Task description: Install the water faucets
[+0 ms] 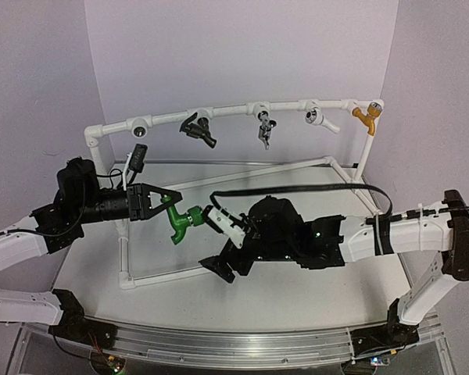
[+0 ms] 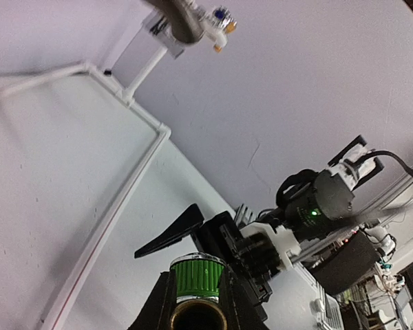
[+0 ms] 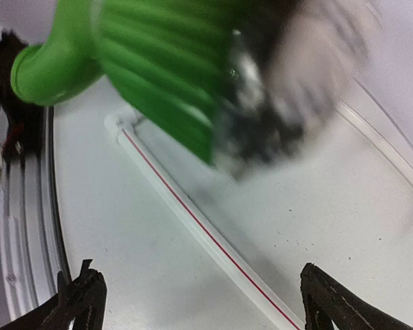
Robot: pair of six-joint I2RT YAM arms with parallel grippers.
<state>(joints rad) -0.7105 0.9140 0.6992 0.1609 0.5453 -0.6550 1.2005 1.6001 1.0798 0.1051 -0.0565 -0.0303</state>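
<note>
So my left pincer (image 1: 172, 201) is clamped tight on the green faucet (image 1: 178, 223), pinching it near the bend. From my left wrist camera, the ribbed green collar sits right between my fingers with the metal end facing the lens.

Using the white pipe frame (image 1: 234, 108) as the reference, the green faucet is up in the air over the frame's floor rectangle. It's toward the frame's left side and well below the top rail.

My right pincer (image 1: 220, 220) is spread wide and sits just beside the faucet's ribbed end, on the side toward the frame's right post. In my right wrist view the faucet is a big green blur out past my fingertips (image 3: 88, 275). I honestly can't tell whether anything on that side is touching it.

The dark faucet (image 1: 198, 130) hangs on the frame's top rail, two fittings in from the left corner. Further along the rail there's a silver tap (image 1: 263, 130) around the middle, then a white tap (image 1: 316, 118), and an orange tap (image 1: 365, 117) at the right corner.
</note>
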